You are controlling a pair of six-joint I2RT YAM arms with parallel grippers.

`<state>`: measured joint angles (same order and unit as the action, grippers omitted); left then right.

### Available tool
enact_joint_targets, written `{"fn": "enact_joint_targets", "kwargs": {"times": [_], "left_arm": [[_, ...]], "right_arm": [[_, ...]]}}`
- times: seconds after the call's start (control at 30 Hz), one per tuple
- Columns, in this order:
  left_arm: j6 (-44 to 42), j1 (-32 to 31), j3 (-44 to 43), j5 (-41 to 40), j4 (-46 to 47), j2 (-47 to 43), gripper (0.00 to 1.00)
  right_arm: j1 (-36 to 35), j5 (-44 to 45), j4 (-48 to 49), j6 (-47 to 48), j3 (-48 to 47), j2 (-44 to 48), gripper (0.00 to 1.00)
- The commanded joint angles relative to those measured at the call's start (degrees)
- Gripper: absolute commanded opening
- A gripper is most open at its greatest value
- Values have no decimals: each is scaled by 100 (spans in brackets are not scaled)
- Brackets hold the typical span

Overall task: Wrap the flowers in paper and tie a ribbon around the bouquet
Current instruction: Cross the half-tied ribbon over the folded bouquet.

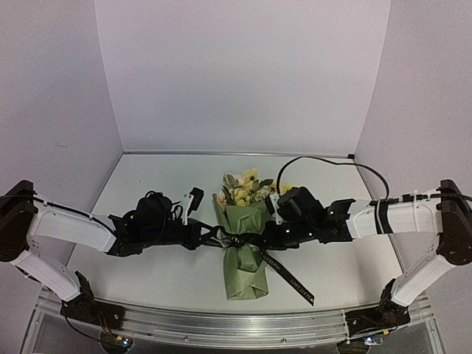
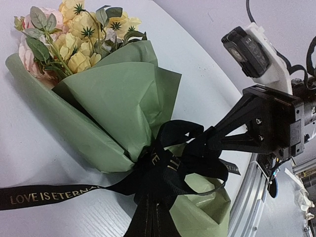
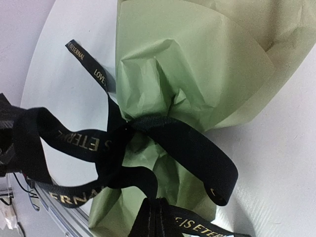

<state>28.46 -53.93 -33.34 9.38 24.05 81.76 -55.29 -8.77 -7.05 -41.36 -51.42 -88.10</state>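
- left arm [image 1: 70, 228]: shoulder far left, forearm reaching inward, held low, wrist roughly level
- left gripper [image 1: 212, 240]: tip points right, jaws pinched together
- right arm [image 1: 391, 217]: elbow raised far right, forearm sloping inward
- right gripper [image 1: 258, 237]: tip points left, fingers [image 2: 227, 142] converged to closed point
- both tips face each other, near, not touching

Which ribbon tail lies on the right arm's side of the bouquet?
The long tail running diagonally from the knot toward the table's near edge, its end level with the paper's foot; the other lettered tail points toward the left arm.
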Motion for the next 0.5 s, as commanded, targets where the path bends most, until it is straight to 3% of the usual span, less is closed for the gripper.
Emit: {"fn": "enact_joint_targets", "kwargs": {"times": [0.0, 0.47], "left_arm": [[-95, 23, -58, 141, 221, -203, 0], [-43, 16, 151, 437, 202, -502, 0]], "right_arm": [[0, 140, -341, -624, -371, -331, 0], [-9, 779, -403, -905, -638, -805, 0]]}}
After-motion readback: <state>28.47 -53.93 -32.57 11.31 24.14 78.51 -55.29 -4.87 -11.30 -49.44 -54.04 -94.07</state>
